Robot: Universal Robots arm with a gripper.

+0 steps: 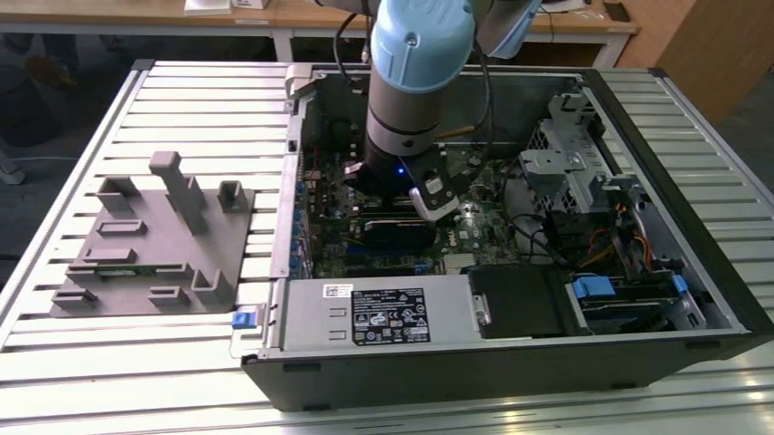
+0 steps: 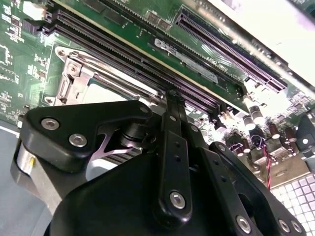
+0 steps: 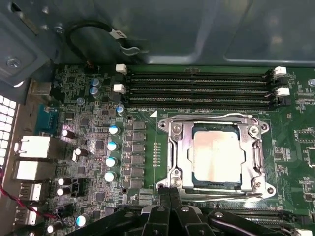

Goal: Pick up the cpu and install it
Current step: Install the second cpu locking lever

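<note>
— What sort of place is this?
— A robotics lab or test workshop: a blue-jointed robot arm (image 1: 418, 82) reaches into an open desktop computer case (image 1: 508, 272) lying on a slatted metal counter (image 1: 194, 100).
— Anything else that marks it?
— A grey moulded parts tray (image 1: 151, 245) rests beside the case, the bare green motherboard (image 3: 98, 142) lies exposed, and wooden desks (image 1: 290, 18) stand behind.
</note>
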